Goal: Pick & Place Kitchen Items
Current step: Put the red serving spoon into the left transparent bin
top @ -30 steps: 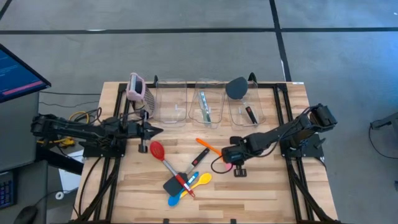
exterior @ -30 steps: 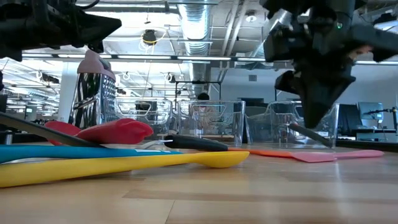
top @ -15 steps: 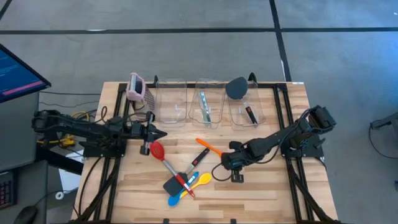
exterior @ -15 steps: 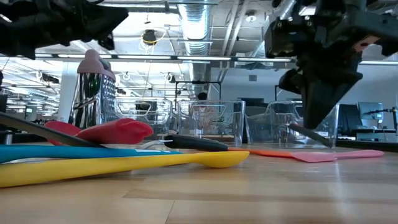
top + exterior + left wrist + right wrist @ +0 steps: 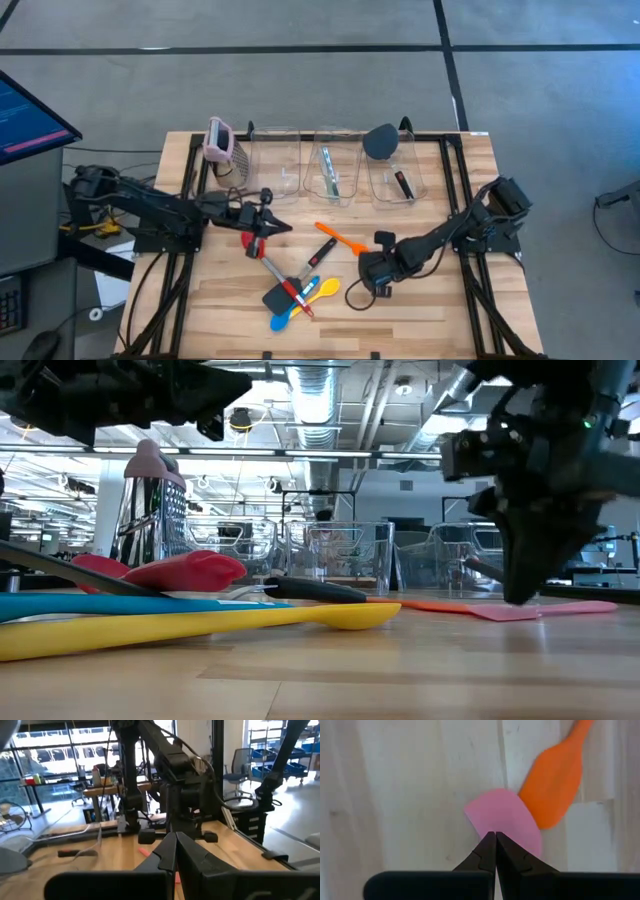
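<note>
Right wrist view: we see the right gripper (image 5: 495, 836) pinched shut, empty, tips directly over the pink spatula (image 5: 504, 819) blade, with the orange spatula (image 5: 555, 790) blade touching it alongside. In the high view they lie mid-table, toward the right edge, the orange handle running toward the far-left corner. Right arm is nearer, we judge. Left gripper (image 5: 281, 227) also closed, hovering above the red spoon (image 5: 254, 244).
</note>
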`<state>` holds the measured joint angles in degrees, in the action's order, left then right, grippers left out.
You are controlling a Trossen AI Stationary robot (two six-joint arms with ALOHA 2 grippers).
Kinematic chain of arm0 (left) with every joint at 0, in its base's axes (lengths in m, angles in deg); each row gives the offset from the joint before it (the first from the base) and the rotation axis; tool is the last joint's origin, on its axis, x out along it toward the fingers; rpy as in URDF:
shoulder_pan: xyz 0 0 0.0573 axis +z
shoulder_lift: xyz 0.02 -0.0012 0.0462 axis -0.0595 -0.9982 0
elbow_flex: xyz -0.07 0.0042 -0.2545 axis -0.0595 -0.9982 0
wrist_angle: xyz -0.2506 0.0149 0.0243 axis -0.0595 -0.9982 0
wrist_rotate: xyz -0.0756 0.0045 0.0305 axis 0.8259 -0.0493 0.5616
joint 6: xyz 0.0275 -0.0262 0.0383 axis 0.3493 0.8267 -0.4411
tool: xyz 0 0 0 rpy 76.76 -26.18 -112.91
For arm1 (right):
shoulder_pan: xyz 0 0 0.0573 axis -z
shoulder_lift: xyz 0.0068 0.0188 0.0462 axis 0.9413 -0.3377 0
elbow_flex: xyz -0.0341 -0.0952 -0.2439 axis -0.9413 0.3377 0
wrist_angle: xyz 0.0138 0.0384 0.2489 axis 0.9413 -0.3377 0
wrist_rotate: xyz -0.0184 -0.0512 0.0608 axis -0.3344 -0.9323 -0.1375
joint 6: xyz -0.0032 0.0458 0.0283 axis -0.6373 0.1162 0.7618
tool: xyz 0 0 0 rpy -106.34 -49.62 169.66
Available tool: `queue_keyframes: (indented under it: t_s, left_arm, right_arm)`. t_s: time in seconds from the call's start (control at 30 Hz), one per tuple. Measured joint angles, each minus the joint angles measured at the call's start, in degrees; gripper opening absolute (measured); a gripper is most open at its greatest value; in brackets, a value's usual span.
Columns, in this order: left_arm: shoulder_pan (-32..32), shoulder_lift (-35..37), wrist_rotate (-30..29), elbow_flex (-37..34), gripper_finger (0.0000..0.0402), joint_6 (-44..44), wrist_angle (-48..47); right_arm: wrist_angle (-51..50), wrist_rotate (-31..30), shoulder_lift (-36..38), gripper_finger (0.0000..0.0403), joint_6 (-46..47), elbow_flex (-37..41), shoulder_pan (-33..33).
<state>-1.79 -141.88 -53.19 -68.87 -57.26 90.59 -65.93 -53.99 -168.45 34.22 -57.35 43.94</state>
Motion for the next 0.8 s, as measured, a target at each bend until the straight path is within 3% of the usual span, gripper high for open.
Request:
queue_keyframes:
  t_s: [0.47,0.8]
  left_arm:
    - [-0.2,1.3,0.0,0.9,0.0002,0.0,0.7]
    - [0.6,1.4,-0.2,0.8,0.0002,-2.3,0.4]
  right_arm:
    - [9.2,-10.5,1.2,0.0000,-0.5,0.0,-0.1]
    - [28.0,-10.0,1.2,0.0000,-23.8,0.0,3.6]
